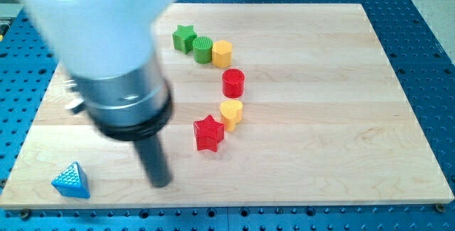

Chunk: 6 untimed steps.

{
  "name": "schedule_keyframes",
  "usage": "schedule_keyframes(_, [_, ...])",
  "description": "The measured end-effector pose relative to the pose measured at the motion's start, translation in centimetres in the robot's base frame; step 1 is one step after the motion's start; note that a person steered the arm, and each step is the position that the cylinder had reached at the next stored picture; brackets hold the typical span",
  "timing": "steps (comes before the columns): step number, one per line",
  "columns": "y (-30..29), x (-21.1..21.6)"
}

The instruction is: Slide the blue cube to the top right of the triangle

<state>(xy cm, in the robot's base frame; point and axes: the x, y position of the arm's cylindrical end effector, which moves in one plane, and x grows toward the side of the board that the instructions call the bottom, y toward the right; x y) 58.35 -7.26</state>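
Observation:
A blue triangle block (72, 181) lies near the board's bottom left corner. No blue cube shows in this view; the large arm body covers the board's upper left part, so I cannot tell whether it is behind it. My tip (161, 183) rests on the board to the right of the triangle, well apart from it, and below and left of the red star (208, 133). It touches no block.
A green star (184, 38), a green cylinder (203, 48) and a yellow hexagon (222, 52) stand in a row near the top middle. A red cylinder (233, 83) and a yellow heart (231, 112) stand below them, above the red star.

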Motion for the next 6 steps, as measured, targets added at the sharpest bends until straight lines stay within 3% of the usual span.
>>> schedule_keyframes(1, [3.4,-5.6])
schedule_keyframes(2, [3.2,-11.0])
schedule_keyframes(6, [-12.2,-11.0])
